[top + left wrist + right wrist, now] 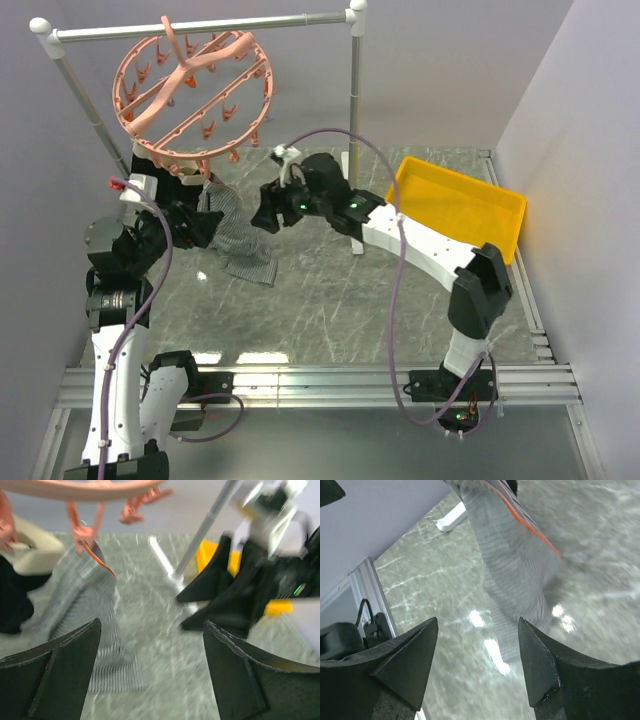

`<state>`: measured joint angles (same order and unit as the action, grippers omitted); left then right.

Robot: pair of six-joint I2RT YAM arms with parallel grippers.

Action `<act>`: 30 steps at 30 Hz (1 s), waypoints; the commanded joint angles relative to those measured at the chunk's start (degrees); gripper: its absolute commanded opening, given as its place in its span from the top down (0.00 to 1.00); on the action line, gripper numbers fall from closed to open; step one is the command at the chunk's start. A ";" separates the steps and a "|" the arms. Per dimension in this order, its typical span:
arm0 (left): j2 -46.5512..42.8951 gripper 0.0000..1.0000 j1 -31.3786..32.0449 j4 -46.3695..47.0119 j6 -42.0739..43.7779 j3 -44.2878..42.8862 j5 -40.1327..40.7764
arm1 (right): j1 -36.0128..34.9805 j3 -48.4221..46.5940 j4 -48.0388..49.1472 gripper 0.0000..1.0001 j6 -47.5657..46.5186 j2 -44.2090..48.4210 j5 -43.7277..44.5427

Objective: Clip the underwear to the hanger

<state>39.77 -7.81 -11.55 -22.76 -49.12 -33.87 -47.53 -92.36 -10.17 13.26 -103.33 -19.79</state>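
Left gripper (150,625): jaws wide, empty. Underwear (82,605) lies ahead and to its left. It hangs from the hanger (190,90) by what looks like one orange clip (82,537) (view blurred), long axis steep, lower end on the table (400,300). Right gripper (477,622): jaws part open, empty, cloth ahead. Left arm judged marginally nearer.
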 commanded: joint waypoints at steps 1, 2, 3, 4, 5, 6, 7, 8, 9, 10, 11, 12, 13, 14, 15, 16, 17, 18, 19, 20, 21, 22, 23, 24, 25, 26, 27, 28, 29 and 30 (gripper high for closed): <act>-0.05 0.12 -0.27 -6.98 10.44 -2.02 -4.79 | 2.96 4.36 4.98 0.28 2.29 7.95 -2.70; 0.74 0.13 -0.19 -8.56 12.29 -2.55 -5.24 | 4.45 6.90 5.51 0.28 2.91 8.58 -3.23; 1.18 0.13 -0.10 -10.32 15.70 -3.17 -5.68 | 5.16 8.06 6.13 0.28 3.44 9.02 -4.19; 1.97 0.12 -0.18 -12.86 17.12 -3.26 -5.60 | 5.69 8.85 6.13 0.28 4.40 9.02 -4.38; 2.33 0.12 -0.01 -14.01 18.53 -3.26 -5.25 | 7.17 9.73 5.96 0.28 4.84 8.67 -4.73; 2.77 0.12 0.25 -15.24 21.94 -3.09 -4.98 | 7.80 9.83 5.17 0.29 5.46 8.15 -5.17; 4.08 0.12 0.78 -17.95 24.84 -2.91 -3.68 | 8.76 9.57 4.82 0.30 6.86 7.01 -6.65; 4.96 0.12 3.13 -19.28 27.14 -2.56 -2.44 | 10.16 9.30 4.47 0.30 7.39 6.22 -7.36; 5.66 0.13 4.98 -20.43 31.77 -2.38 -0.60 | 10.96 9.04 3.94 0.31 7.92 5.43 -8.15; 6.80 0.14 7.09 -22.09 33.99 -1.95 1.24 | 11.49 8.43 3.67 0.32 8.45 4.11 -9.20; 7.16 0.15 11.37 -22.72 36.28 -0.72 5.18 | 12.19 8.16 3.58 0.32 8.45 3.49 -9.56; 7.43 0.15 13.33 -23.16 40.13 0.16 7.30 | 12.54 7.90 3.32 0.32 8.54 3.14 -9.91; 7.86 0.15 15.09 -23.43 41.82 1.21 8.89 | 12.90 7.63 3.32 0.32 8.71 2.44 -10.61; 7.87 0.16 17.02 -24.04 43.58 3.05 10.56 | 13.07 7.54 3.32 0.32 8.54 2.26 -11.14; 7.96 0.16 17.83 -24.13 46.47 3.76 11.45 | 13.25 7.28 2.97 0.33 8.37 1.99 -11.32; 8.65 0.16 18.70 -24.22 47.80 4.38 12.24 | 13.34 6.84 2.62 0.33 7.58 1.38 -11.32; 9.01 0.16 20.80 -24.31 48.94 4.91 12.94 | 13.25 6.66 2.44 0.33 7.14 1.11 -12.10; 9.62 0.16 22.04 -24.39 51.22 5.00 14.52 | 13.25 6.32 1.57 0.33 6.61 0.68 -12.29; 10.76 0.16 23.27 -24.31 52.20 5.00 15.40 | 13.34 5.44 1.04 0.33 5.91 -0.37 -12.11; 11.38 0.16 25.89 -23.44 53.60 4.92 16.37 | 13.34 5.08 0.25 0.33 5.64 -0.90 -12.37; 12.08 0.16 27.40 -22.91 54.14 4.74 18.73 | 13.25 4.65 -0.11 0.33 4.86 -2.13 -12.38; 13.48 0.16 30.37 -22.38 54.84 4.56 19.88 | 13.42 3.86 -0.63 0.33 4.68 -2.75 -12.38; 14.10 0.16 31.97 -21.85 55.54 4.13 21.28 | 13.43 3.50 -0.98 0.33 4.59 -3.19 -12.38; 14.72 0.16 33.64 -19.93 57.29 3.95 24.26 | 13.43 3.24 -1.51 0.33 4.32 -3.63 -12.20; 15.77 0.15 36.61 -19.04 59.57 3.43 25.85 | 13.51 2.80 -1.78 0.33 4.06 -4.33 -12.03; 16.56 0.14 38.03 -18.08 60.81 2.99 27.00 | 13.60 2.62 -1.78 0.33 3.88 -4.60 -12.11; 18.57 0.13 39.27 -16.94 62.04 2.37 29.01 | 13.86 2.27 -1.95 0.33 3.53 -5.21 -12.03; 19.98 0.12 41.37 -16.75 63.18 1.58 29.73 | 14.21 1.83 -2.30 0.33 3.36 -5.74 -12.11; 21.56 0.11 42.17 -16.92 65.11 -0.60 30.17 | 14.74 1.22 -3.18 0.33 3.62 -6.27 -12.46; 23.23 0.11 42.88 -17.01 65.74 -1.93 30.87 | 15.35 0.43 -3.62 0.33 4.75 -7.75 -13.33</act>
<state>60.16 32.80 -32.36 36.38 -45.74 -8.36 -33.76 -87.74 -12.62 18.11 -109.03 -31.44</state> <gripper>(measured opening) 0.885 0.671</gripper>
